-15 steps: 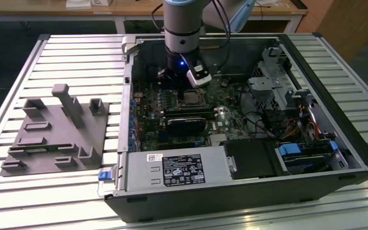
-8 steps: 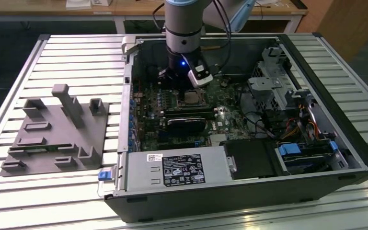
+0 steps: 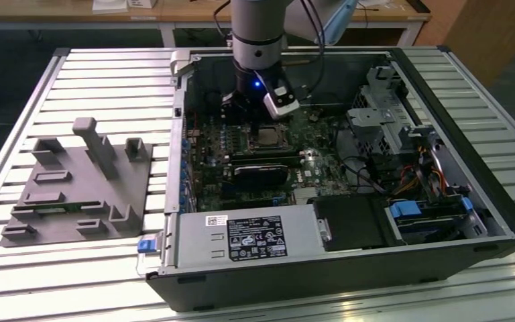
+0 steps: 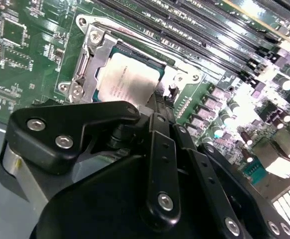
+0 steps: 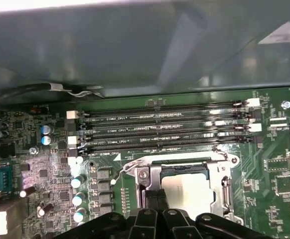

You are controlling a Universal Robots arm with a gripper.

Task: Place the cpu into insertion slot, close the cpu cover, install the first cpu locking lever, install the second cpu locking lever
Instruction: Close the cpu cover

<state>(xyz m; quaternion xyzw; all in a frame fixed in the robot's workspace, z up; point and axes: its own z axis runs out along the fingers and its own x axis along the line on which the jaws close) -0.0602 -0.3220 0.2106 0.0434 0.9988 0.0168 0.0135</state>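
Both wrist views show the cpu [image 4: 130, 82] sitting in the insertion slot [image 4: 140, 54], with the cpu cover [image 4: 92, 59] framing it and the gripper [image 5: 155, 199] fingers pinched together at its edge. The exterior view adds the open computer case [image 3: 329, 275] on the table [image 3: 78, 74].

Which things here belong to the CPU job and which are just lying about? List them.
Job in hand: cpu; cpu cover; tool, close over the cover.

Lying about: memory slots; grey fixture block on the table outside the case; power supply.
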